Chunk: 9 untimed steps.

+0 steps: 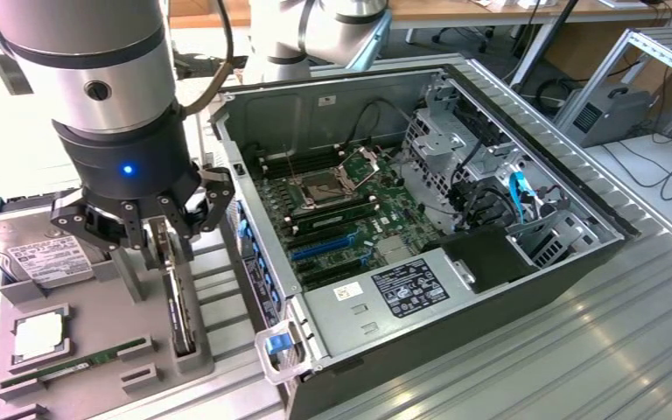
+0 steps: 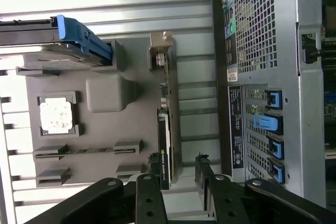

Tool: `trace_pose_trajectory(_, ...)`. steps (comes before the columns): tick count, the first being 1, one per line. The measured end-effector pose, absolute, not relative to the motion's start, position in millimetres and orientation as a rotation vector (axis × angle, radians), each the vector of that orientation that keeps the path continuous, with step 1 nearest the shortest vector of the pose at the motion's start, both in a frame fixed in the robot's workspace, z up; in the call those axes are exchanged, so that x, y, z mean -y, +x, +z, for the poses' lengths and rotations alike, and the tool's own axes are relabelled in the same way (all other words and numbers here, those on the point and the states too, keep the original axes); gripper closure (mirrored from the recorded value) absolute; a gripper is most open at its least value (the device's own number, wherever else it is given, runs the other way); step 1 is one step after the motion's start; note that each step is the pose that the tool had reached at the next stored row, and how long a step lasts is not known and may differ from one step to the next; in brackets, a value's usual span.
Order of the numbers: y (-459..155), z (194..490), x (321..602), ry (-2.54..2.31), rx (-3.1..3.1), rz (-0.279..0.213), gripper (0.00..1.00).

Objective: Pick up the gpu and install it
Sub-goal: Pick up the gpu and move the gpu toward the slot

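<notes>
Above gray tray point(image 1: 102, 319), gripper point(image 1: 164, 254) open astride upright gpu point(image 1: 179, 306); wrist view shows finger gap.

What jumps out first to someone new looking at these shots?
A thick silver-and-black robot arm stands at the exterior view's left. Its open gripper is down over a graphics card that stands on edge in a gray tray. Right beside the tray, toward the exterior view's right, a computer case lies open on its side, with its green board exposed.
</notes>
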<state>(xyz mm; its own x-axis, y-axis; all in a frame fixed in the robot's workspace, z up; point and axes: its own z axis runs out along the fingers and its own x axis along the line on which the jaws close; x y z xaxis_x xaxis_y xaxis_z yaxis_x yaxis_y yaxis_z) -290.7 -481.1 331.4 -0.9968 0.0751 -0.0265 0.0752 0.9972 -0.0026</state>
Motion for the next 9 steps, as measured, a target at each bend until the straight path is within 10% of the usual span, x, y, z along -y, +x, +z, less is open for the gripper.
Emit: trace_pose_trajectory(9,-290.7,324.6,481.1,0.117,-3.113,-0.006,0.61)
